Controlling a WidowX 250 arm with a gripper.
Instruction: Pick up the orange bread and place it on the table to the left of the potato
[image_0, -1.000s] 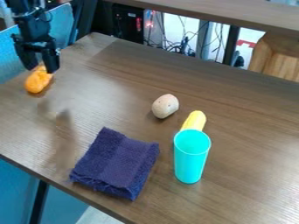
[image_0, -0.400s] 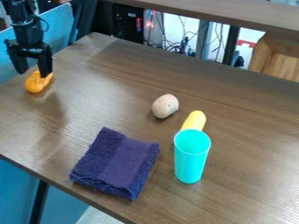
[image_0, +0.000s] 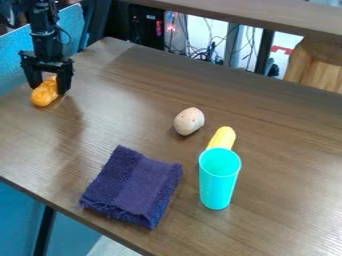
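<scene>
At the upper left of the camera view, the black gripper (image_0: 48, 90) stands low over the table, its two fingers spread apart. Between and just in front of them lies an orange, lumpy object (image_0: 44, 94) on the tabletop, near the left edge. The fingers stand on either side of its upper part; whether they touch it I cannot tell.
A speckled beige egg-shaped object (image_0: 189, 121) lies mid-table (image_0: 287, 120). Right of it, a yellow object (image_0: 222, 138) is partly behind an upright turquoise cup (image_0: 218, 185). A folded purple cloth (image_0: 133, 187) lies near the front edge.
The gripper first shifted left and turned, then came right and lower, its fingers now around the orange object's upper part. The orange object has shifted slightly right.
</scene>
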